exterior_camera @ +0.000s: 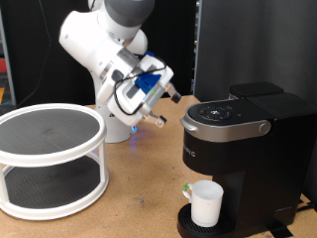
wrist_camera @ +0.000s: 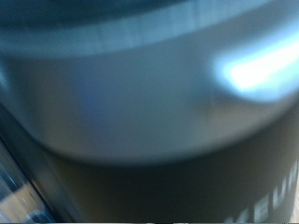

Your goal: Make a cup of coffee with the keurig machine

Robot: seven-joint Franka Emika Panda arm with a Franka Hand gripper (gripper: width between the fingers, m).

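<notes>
1. I see the keurig machine point(exterior_camera: 243, 149) at the exterior view's right, a black box with a silver-grey curved lid handle point(exterior_camera: 226, 121) and a dark button panel point(exterior_camera: 220, 110) on top. The lid appears to be down.

2. The cup point(exterior_camera: 205, 202), plain white with a small green mark at its 9 o'clock edge, stands upright on the machine's round drip base point(exterior_camera: 190, 223), under the brew head.

3. The gripper point(exterior_camera: 174, 96) sits at about 10 o'clock from the lid handle, just beside its front end. I cannot tell from either view whether the fingers touch the handle, how far apart they stand, or whether anything lies between them.

4. The white arm point(exterior_camera: 104, 45) reaches in from the exterior view's top, its wrist carrying blue parts point(exterior_camera: 149, 84) and black cabling.

5. At 9 o'clock from the machine, well apart from it, I see a white two-tier round rack point(exterior_camera: 50, 159) with dark mesh shelves.

6. All of this rests on a wooden table point(exterior_camera: 139, 193).

7. The wrist view is heavily blurred. It is filled by a curved silver-grey surface point(wrist_camera: 140, 103) with a bright glare patch, over a dark body point(wrist_camera: 177, 191) bearing pale lettering at one edge, which I take for the machine seen very close.
</notes>
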